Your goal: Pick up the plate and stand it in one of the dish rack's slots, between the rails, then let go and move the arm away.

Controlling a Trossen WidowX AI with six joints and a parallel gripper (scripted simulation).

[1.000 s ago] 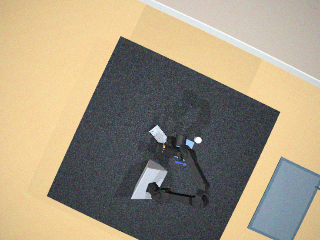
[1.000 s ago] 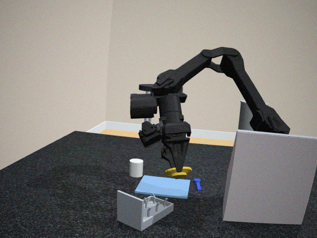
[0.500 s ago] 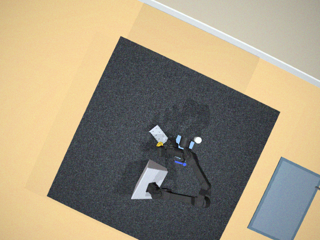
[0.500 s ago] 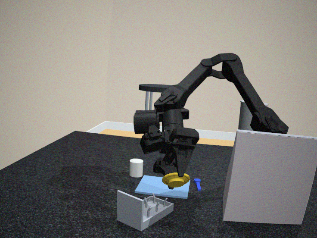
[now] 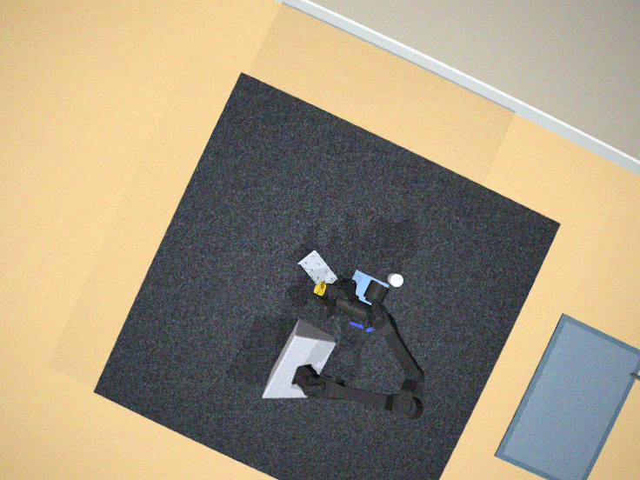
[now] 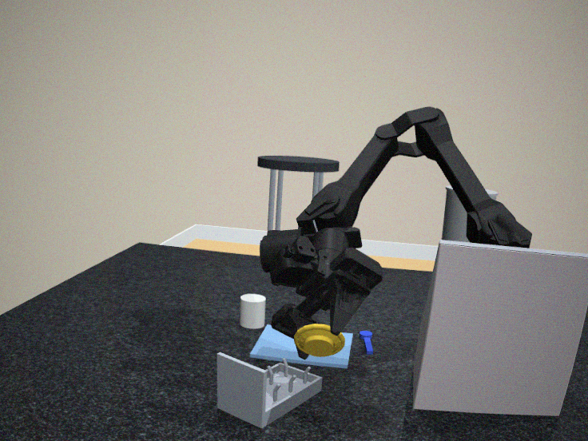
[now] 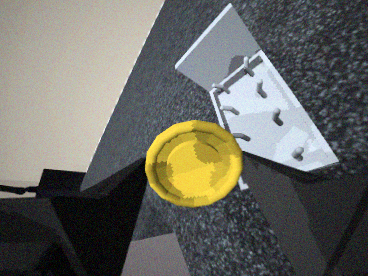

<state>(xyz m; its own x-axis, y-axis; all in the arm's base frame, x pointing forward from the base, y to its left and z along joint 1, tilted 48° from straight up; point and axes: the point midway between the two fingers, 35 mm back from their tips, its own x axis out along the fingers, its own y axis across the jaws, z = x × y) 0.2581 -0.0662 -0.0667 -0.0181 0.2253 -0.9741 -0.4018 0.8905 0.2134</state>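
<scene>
One yellow plate [image 5: 320,289] [image 6: 319,340] [image 7: 194,164], its underside visible outside.

- Plate [image 5: 320,289] [image 6: 319,339] [image 7: 194,164]: gripped rim portions concealed by the fingers
- Gripper [image 6: 319,343] [image 7: 193,160]: wrist view, fingertips largely concealed behind the plate; body cropped by the lower edge
- Dish rack [image 5: 317,267] [image 6: 292,403] [image 7: 280,125]: pegs too small to tell apart from the top; one end partly covered in the wrist view
- Blue board [image 5: 363,279] [image 6: 302,359]: partly covered by the arm
- Large pale box [image 5: 289,363] [image 6: 498,331]: top view, partly covered by the arm; exterior view, right side cropped
- Stool [image 6: 298,163]: lower legs concealed
- Grey cylinder [image 6: 454,218]: lower part concealed behind the box
</scene>
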